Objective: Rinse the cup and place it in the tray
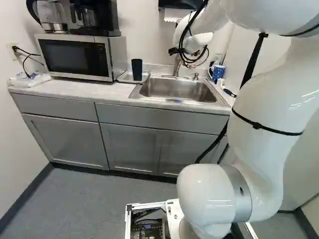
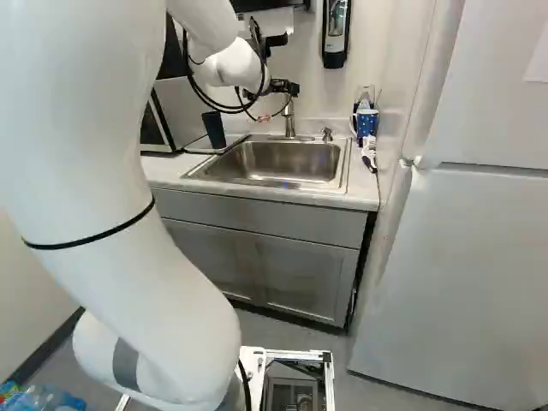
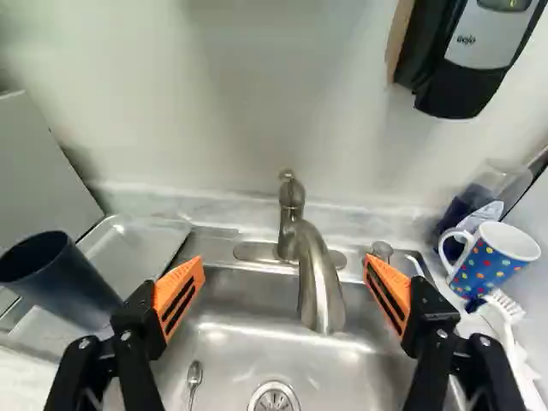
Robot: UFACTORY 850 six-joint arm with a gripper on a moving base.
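In the right base view my gripper [image 2: 282,87] hangs over the back of the sink [image 2: 282,181]. Seen in the wrist view, the gripper [image 3: 282,295] is open, its orange-padded fingers wide apart with the faucet [image 3: 318,278] ahead between them. A dark blue cup [image 3: 58,278] stands beside one finger, on the metal tray [image 3: 141,248] next to the sink; in the left base view this cup [image 1: 137,69] is upright. On the gripper's other side, past the sink, is a white-handled blue mug with coloured dots [image 3: 492,261]. Neither cup is touched by the fingers.
A spoon [image 3: 194,374] lies in the basin near the drain [image 3: 274,398]. Beside the dotted mug are a clear container [image 3: 497,184] and a white brush [image 3: 505,321]. A soap dispenser [image 3: 479,47] hangs on the wall. The microwave [image 1: 75,56] stands beyond the tray; a refrigerator [image 2: 462,274] flanks the counter.
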